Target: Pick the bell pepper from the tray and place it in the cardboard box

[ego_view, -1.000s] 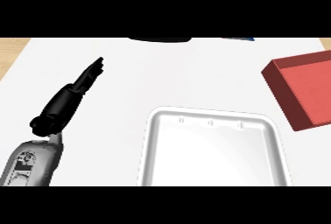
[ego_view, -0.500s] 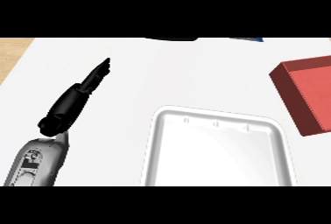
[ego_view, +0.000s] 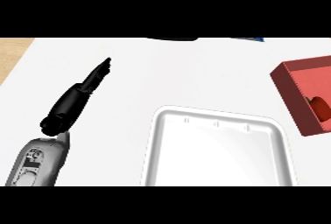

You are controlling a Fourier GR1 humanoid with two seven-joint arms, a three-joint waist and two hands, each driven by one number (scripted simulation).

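One hand in view: left hand, at the left of the counter, grey forearm coming in from the near left edge. Fingers straight, pointing far and slightly right, tip well short of the far edge. Released, holding nothing. Right hand doesn't show.

White tray sits near centre-right, running off the near edge, nothing in it. Hand is to its left, apart from it.

Red box at the right edge, tilted, partly cut off by the frame. It sits right of the tray's far right corner, apart from it. Bell pepper is inside the box, red, low against the inner wall, only partly visible.

Wood strip shows beyond the counter's far left corner.
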